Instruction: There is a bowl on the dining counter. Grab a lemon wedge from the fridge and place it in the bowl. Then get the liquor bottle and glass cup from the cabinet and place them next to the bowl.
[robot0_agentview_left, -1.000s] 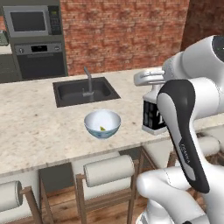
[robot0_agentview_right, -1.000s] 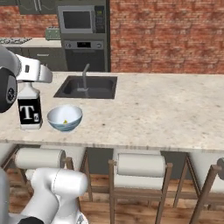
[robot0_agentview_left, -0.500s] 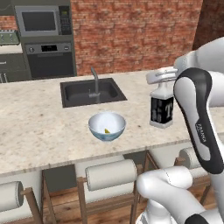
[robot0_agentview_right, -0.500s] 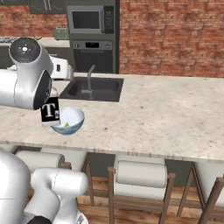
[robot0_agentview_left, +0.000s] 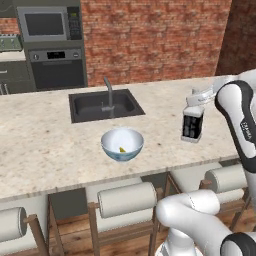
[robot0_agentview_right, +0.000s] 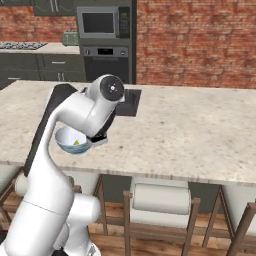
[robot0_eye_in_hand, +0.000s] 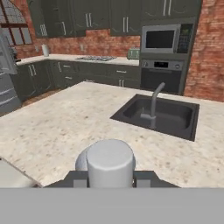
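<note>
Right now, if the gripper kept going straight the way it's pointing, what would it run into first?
The gripper is shut on the liquor bottle. Straight ahead in the hand view lies bare counter, then the sink and faucet. Depth is unclear, but the counter looks likeliest first.

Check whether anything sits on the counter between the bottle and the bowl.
Nothing visible does. The bottle, held at its neck by the tool, stands to the right of the bowl, with bare counter between them.
</note>
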